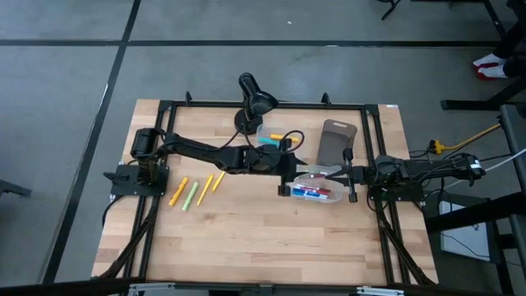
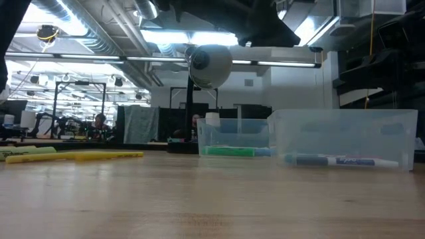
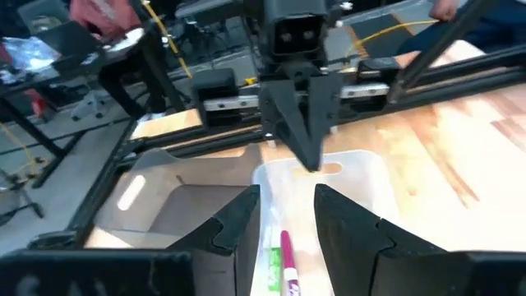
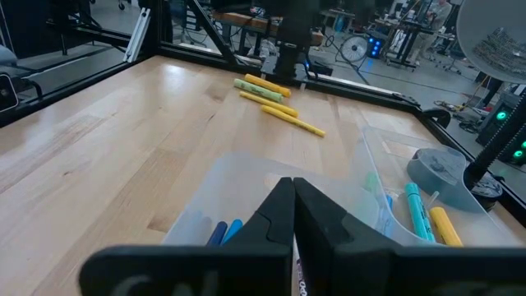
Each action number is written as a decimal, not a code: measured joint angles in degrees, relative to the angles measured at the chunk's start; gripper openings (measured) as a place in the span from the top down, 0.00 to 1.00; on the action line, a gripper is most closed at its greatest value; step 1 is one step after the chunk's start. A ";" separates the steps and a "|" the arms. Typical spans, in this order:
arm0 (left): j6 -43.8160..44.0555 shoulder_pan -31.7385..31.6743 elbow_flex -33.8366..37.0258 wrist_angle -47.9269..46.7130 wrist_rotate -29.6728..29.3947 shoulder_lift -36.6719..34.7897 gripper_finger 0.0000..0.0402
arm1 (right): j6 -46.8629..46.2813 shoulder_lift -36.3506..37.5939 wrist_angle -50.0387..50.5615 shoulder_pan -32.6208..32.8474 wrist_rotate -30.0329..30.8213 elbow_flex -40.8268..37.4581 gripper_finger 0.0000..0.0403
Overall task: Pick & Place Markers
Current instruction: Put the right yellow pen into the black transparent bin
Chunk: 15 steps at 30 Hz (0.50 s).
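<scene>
Even overhead light, soft shadows, low view dim w/ ceiling-light glare

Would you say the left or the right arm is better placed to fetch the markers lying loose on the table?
Probably the left: the loose markers lie on its side, near its base. The left gripper hangs open above the clear bin, while the right gripper, shut, sits at the bin's far edge.

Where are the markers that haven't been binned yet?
In the high view, four loose markers, orange, green and two yellow, lie on the table's left half, just ahead of the left arm's base.
</scene>
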State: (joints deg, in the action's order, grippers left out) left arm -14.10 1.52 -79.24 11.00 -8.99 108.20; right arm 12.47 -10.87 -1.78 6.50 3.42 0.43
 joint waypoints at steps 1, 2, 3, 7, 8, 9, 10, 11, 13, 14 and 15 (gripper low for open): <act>0.06 0.00 0.00 -0.49 0.61 0.00 0.72 | 0.00 0.02 0.00 0.00 0.00 0.00 0.98; 0.46 0.00 0.24 -1.14 1.42 -0.35 0.73 | 0.00 0.02 0.00 -0.02 -0.01 0.00 0.98; 0.99 0.00 1.13 -1.39 2.33 -1.01 0.73 | 0.00 0.00 0.00 0.00 -0.01 0.00 0.98; 2.85 -0.13 7.14 1.55 3.48 -5.29 0.74 | -0.01 0.02 0.00 -0.02 -0.02 0.00 0.98; 2.98 -0.15 9.05 2.77 3.00 -6.67 0.74 | 0.00 0.02 -0.02 -0.02 -0.02 0.00 0.98; 3.03 -0.17 11.27 3.87 2.49 -8.43 0.74 | 0.00 0.00 -0.01 0.00 -0.02 0.00 0.98; 3.05 -0.17 13.42 5.07 2.10 -10.17 0.75 | -0.01 0.01 0.00 -0.01 -0.04 -0.01 0.98; 3.05 -0.15 15.39 7.11 2.07 -11.77 0.75 | -0.01 0.02 0.00 -0.02 -0.22 0.00 0.98; 3.34 0.17 19.80 8.86 1.99 -15.60 0.75 | -0.01 0.01 0.00 -0.02 -0.42 0.00 0.98; 3.63 0.43 21.63 9.04 1.78 -17.36 0.75 | -0.01 0.02 0.00 -0.02 -0.46 0.00 0.98; 4.12 0.72 23.68 9.02 1.53 -19.07 0.75 | 0.00 0.00 0.00 -0.02 -0.46 0.00 0.98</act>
State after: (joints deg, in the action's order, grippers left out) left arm -9.98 2.24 -55.57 20.02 -7.46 89.13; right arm 12.47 -10.87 -1.78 6.48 2.96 0.43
